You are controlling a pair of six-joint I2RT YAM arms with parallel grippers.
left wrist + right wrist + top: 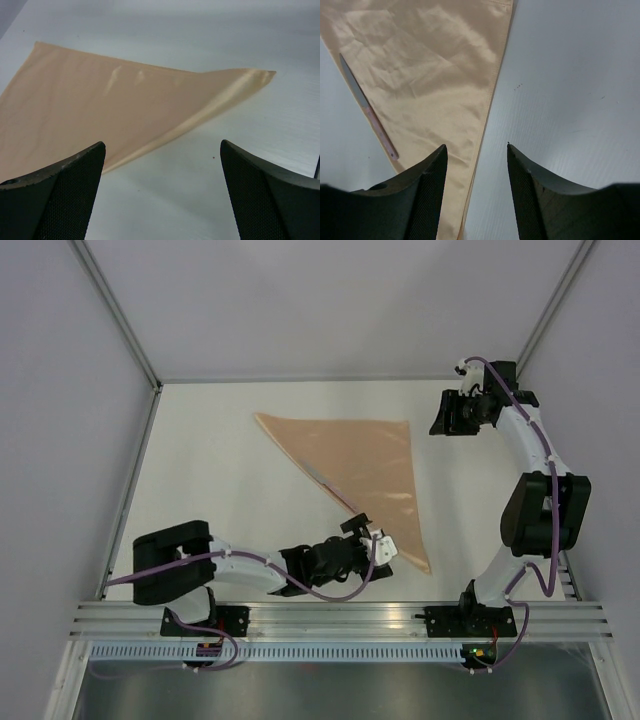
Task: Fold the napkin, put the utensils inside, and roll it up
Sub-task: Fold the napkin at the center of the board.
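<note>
The peach-orange napkin (365, 465) lies folded into a triangle on the white table, with its long point toward the near edge. It also shows in the left wrist view (100, 110) and the right wrist view (435, 65). The utensil, a slender pinkish knife (325, 480), lies along the napkin's left diagonal edge and also shows in the right wrist view (367, 110). My left gripper (368, 537) is open and empty just left of the napkin's near point, above bare table (162, 150). My right gripper (442, 418) is open and empty just right of the napkin's far right corner (476, 147), above bare table.
The white table (210, 490) is bounded by grey walls with metal frame rails at the left and back. The aluminium mounting rail (340, 615) with both arm bases runs along the near edge.
</note>
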